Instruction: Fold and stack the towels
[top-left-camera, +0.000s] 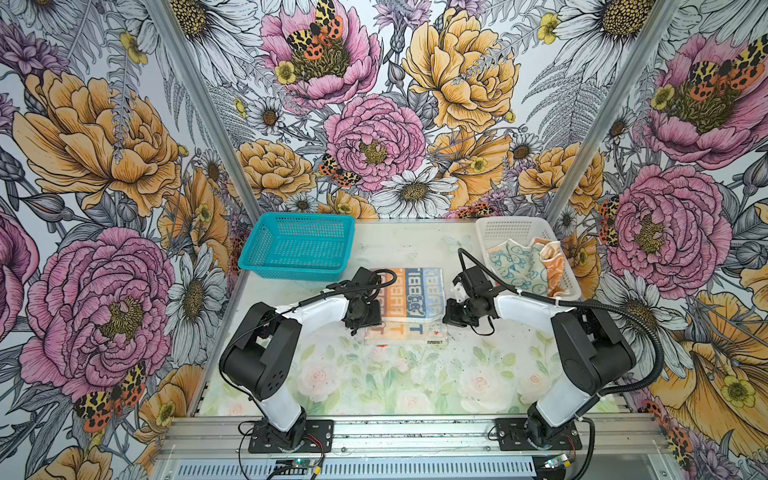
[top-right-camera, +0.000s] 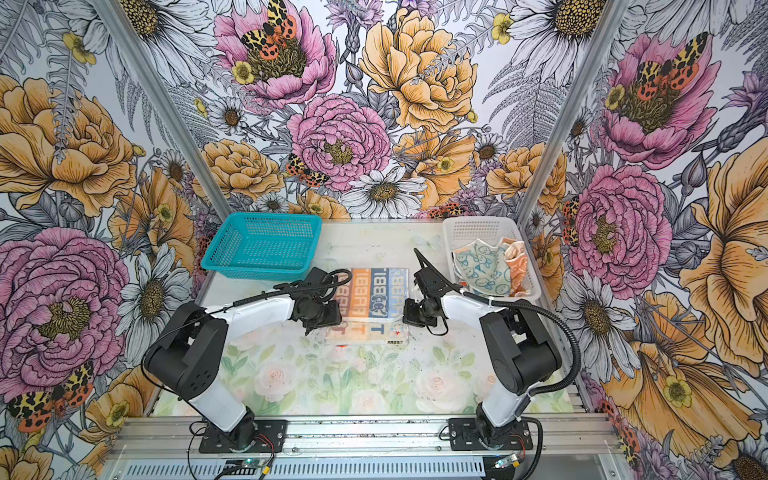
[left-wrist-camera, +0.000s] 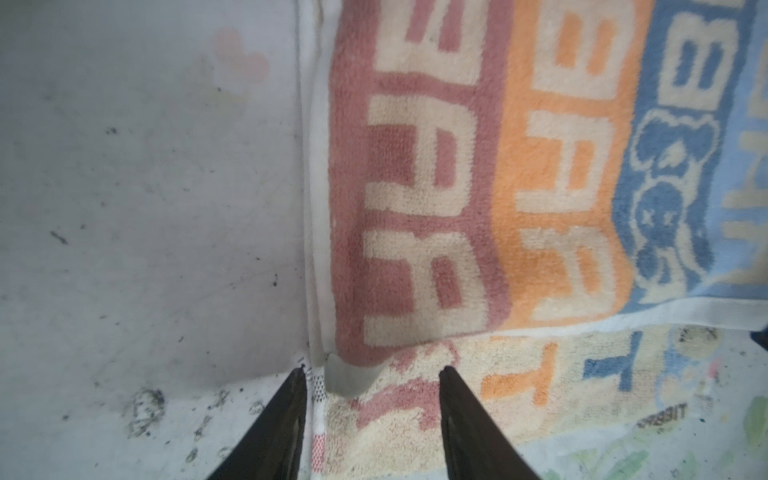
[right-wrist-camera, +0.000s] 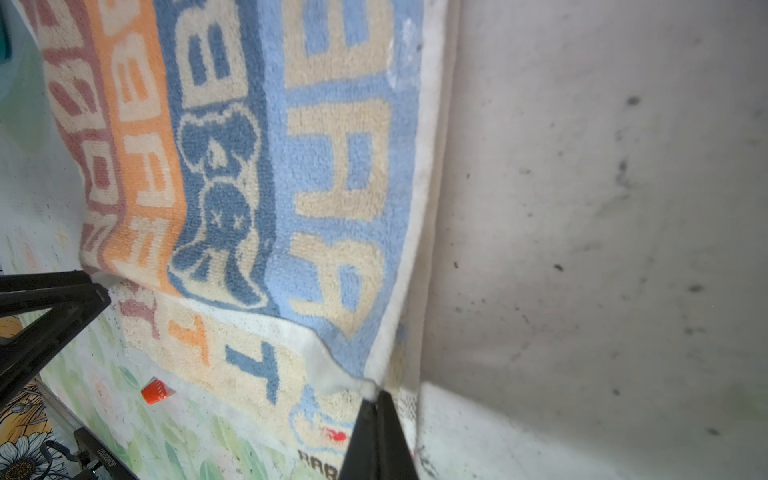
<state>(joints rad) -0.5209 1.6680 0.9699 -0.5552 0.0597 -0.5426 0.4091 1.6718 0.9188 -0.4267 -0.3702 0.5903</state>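
Right wrist view: my right gripper (right-wrist-camera: 376, 401) fingers pressed together, pinching the striped towel (right-wrist-camera: 257, 174) flap corner at table (top-left-camera: 415, 249) centre; left gripper (left-wrist-camera: 372, 370) fingers spread, straddling the opposite corner, likely to even the fold.

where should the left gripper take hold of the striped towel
On the striped towel, take the near-left corner of the folded-over top layer, approached from the near edge, with the left gripper straddling the white hem. That corner looks lifted off the layer beneath, and the right gripper is shut on the matching right corner.
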